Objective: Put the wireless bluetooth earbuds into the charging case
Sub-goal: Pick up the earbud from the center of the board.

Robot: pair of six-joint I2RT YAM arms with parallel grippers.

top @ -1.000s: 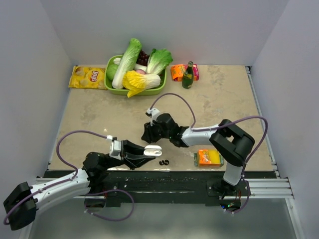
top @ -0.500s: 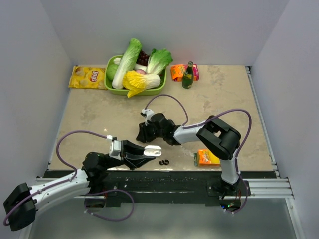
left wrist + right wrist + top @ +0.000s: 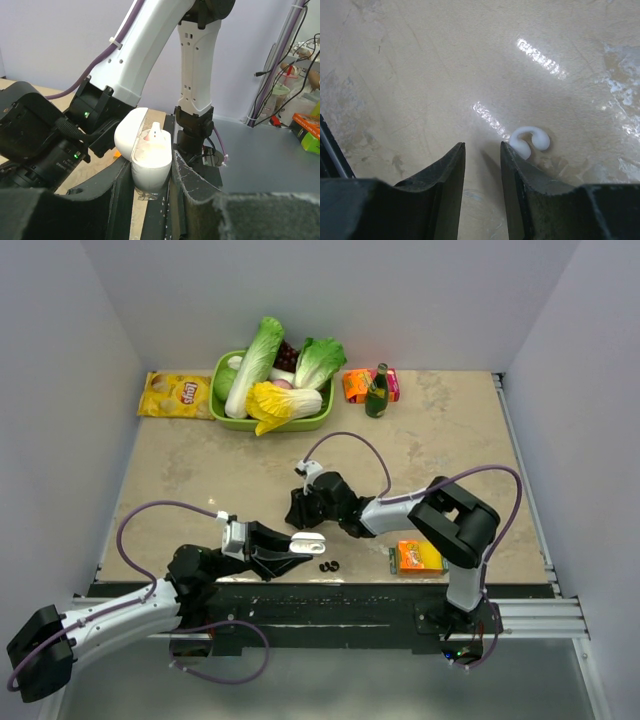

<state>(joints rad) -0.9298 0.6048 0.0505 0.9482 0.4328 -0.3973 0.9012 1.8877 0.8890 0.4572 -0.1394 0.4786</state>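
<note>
One white earbud (image 3: 530,141) lies on the surface (image 3: 420,75), just beside the right hand (image 3: 482,150), whose fingers are narrowly parted and empty. Second earbud (image 3: 156,134) sits in the open charging case (image 3: 150,160), clenched by the left hand (image 3: 152,172). Black pair (image 3: 328,566) lies nearby.

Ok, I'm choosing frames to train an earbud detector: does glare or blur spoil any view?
Right wrist: glare streaks on the table just beyond the white earbud, which is crisp; the right gripper looks soft. Left wrist: the white case is sharp, the left gripper clamping it blurred. Top external: even light, but the black earbuds are tiny dark specks.
</note>
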